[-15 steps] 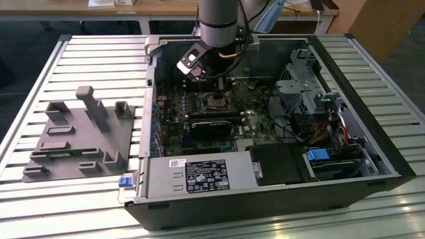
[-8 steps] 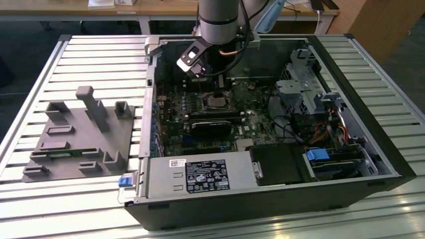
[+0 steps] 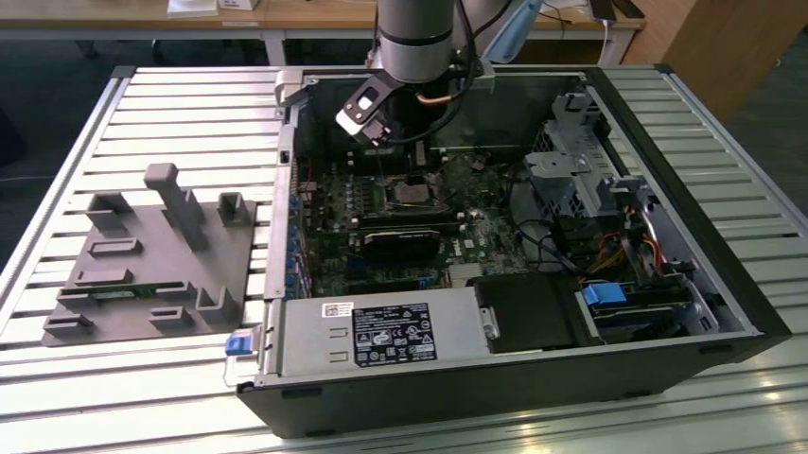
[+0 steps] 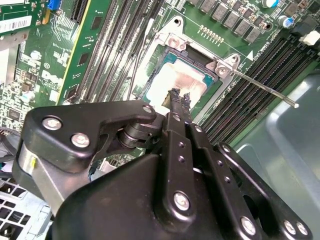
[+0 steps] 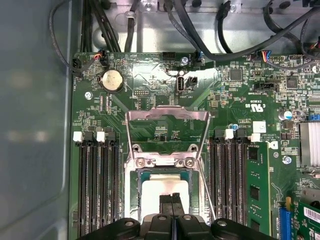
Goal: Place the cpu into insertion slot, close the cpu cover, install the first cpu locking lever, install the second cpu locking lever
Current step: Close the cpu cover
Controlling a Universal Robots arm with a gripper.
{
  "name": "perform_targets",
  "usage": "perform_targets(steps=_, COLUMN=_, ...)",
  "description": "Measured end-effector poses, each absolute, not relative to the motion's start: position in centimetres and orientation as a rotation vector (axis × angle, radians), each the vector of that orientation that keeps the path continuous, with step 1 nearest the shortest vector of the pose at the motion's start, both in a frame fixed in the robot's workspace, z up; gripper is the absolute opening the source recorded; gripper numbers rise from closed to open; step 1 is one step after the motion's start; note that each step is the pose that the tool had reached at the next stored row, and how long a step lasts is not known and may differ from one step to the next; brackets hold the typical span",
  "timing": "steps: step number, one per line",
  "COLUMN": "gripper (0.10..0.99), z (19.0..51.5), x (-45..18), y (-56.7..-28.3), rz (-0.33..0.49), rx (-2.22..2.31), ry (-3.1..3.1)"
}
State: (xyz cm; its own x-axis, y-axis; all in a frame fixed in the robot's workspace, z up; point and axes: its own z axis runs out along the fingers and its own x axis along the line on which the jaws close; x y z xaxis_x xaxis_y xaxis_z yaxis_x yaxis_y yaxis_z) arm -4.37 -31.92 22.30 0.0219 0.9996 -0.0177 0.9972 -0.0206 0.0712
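Note:
The cpu (image 5: 165,192) (image 4: 170,80), with a pale silver top, lies in the insertion slot (image 5: 134,200) on the green board. The cpu cover (image 5: 167,114) stands open, folded back from its hinge (image 5: 162,161), its frame clear of the chip. A thin locking lever (image 4: 265,91) (image 5: 205,185) sticks out loose beside the socket. My gripper (image 4: 178,95) (image 5: 172,200) hangs just over the chip's middle, its black fingers shut together with nothing between them. In the exterior view the arm (image 3: 411,38) reaches down into the case over the socket (image 3: 411,192).
Black memory slots (image 5: 97,185) (image 5: 227,185) flank the socket, with a green card (image 5: 259,190) beyond. Cables (image 5: 200,30) run along the case wall. The exterior view shows a power supply box (image 3: 378,336), a drive cage (image 3: 574,161) and a grey fixture (image 3: 151,255) outside the case.

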Motion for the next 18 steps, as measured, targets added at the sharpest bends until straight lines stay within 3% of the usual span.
perform_targets(steps=18, gripper=0.106, z=23.16, x=-4.38, y=-32.16, rz=0.058, rx=2.199, ry=2.153)
